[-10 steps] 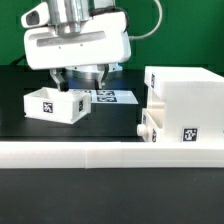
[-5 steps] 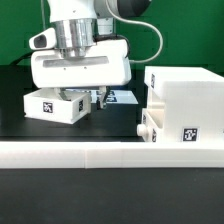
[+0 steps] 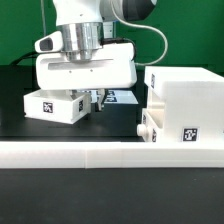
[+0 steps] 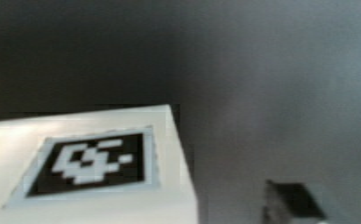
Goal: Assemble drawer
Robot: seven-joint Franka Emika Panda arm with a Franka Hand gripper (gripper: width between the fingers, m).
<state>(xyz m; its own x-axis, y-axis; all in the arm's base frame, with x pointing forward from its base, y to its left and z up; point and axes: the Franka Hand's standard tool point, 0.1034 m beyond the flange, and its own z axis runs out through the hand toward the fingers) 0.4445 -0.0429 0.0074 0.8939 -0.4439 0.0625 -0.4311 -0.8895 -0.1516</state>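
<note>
The large white housing (image 3: 180, 105) stands at the exterior view's right, with a tag on its front. One small tray with a knob (image 3: 147, 127) sits at the housing's lower left corner. The second small tray (image 3: 52, 105) lies on the black table at the left. My gripper (image 3: 80, 98) is low over this tray's right end, jaws apart. One dark finger (image 3: 98, 101) shows just right of the tray; the other is partly hidden. The wrist view shows a white tagged face (image 4: 92, 165) and one fingertip (image 4: 298, 202) beside it, apart from it.
A long low white L-shaped wall (image 3: 100, 153) runs along the front of the table. The marker board (image 3: 122, 97) lies flat behind the gripper, partly hidden by it. A green backdrop stands behind the table.
The gripper has come down from above onto the left tray and shifted slightly to the exterior view's right. The tray and the housing have not moved.
</note>
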